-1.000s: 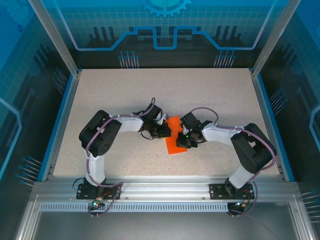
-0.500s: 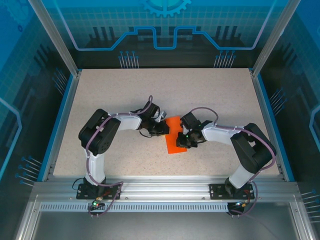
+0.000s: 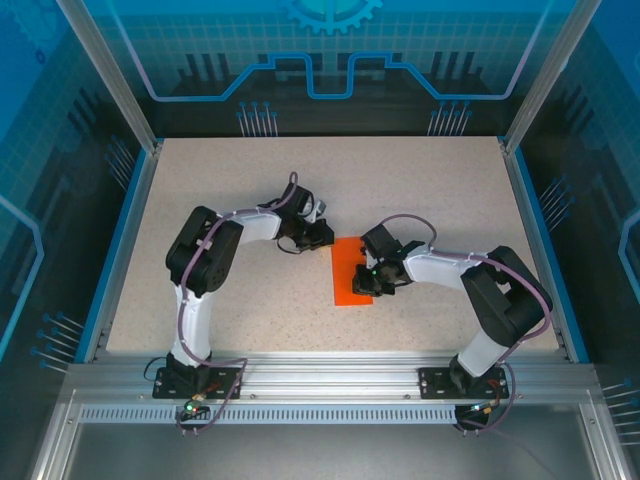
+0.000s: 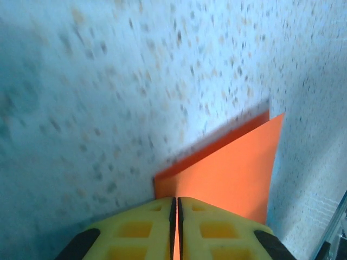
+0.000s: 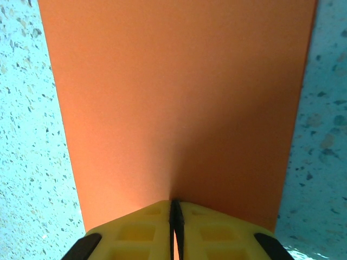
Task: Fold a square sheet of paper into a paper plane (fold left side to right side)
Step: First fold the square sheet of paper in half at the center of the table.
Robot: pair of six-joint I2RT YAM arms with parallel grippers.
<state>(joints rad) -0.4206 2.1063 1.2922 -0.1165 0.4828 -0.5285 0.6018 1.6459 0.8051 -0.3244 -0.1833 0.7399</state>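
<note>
The square sheet of paper (image 3: 350, 262) lies folded on the table as a narrow bright orange rectangle, its long side running front to back. My left gripper (image 3: 322, 237) is shut, with its yellow fingertips (image 4: 157, 216) down at the sheet's far left corner; in the left wrist view the paper (image 4: 233, 168) spreads out ahead of the left gripper (image 4: 176, 199). My right gripper (image 3: 363, 285) is shut too, with its tips resting on the sheet about midway across, toward its near end. In the right wrist view the orange paper (image 5: 179, 92) lies flat ahead of the right gripper (image 5: 174, 203).
The speckled beige table (image 3: 230, 190) has blue side rails (image 3: 118, 250) and a metal frame at the near edge (image 3: 330, 375). Both arms bend inward and meet at the middle of the table.
My left gripper has slid away from me along the paper's left edge to its far corner. The sheet now lies flatter, as a clean rectangle. The right arm has stayed put.
</note>
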